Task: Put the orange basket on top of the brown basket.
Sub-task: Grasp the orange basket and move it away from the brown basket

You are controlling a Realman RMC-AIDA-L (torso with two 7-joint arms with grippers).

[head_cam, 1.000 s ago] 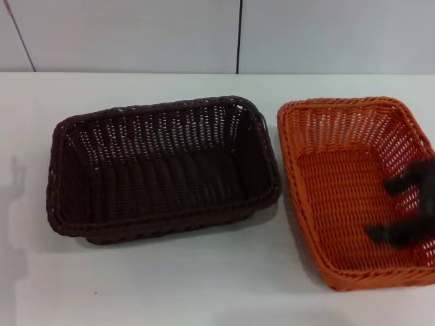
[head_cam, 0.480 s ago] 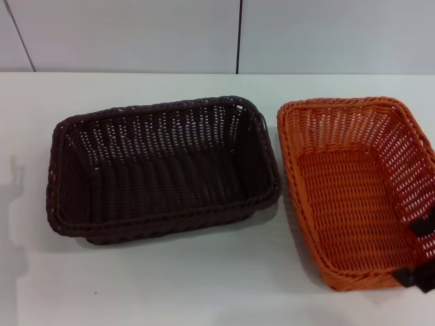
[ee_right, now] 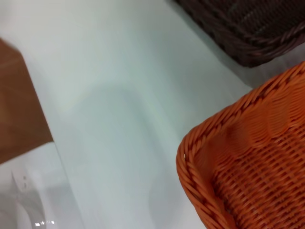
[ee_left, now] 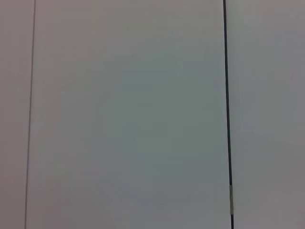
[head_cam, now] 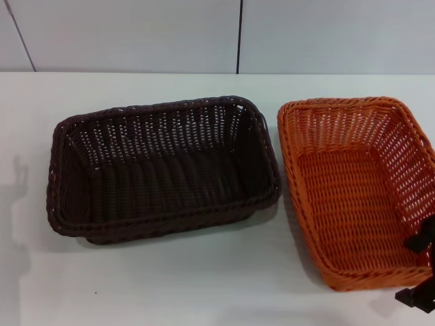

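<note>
Orange basket (head_cam: 353,190) first: from the head camera I see it sitting flat on the white table (head_cam: 204,292), on my right side, just beside the brown basket (head_cam: 163,166) with a narrow strip of table between them. Both are open side up and look empty, so the brown one seems ready to take the other into its mouth. My right gripper (head_cam: 420,268) shows only as dark pieces at the basket's near right corner, one above the rim and one below it. It appears placed to take that corner by the braided rim, but the claw stands wide open and has hold of nothing yet. Nothing lies between the two baskets to block a lift across.

From the left wrist camera I see only a pale wall panel (ee_left: 128,114) with a dark seam, so I judge the left arm parked away from the work; its claw is out of sight.

From the right wrist camera the orange basket's rounded corner (ee_right: 248,167) fills one side, the brown basket's edge (ee_right: 248,28) lies beyond, and bare table lies between.
</note>
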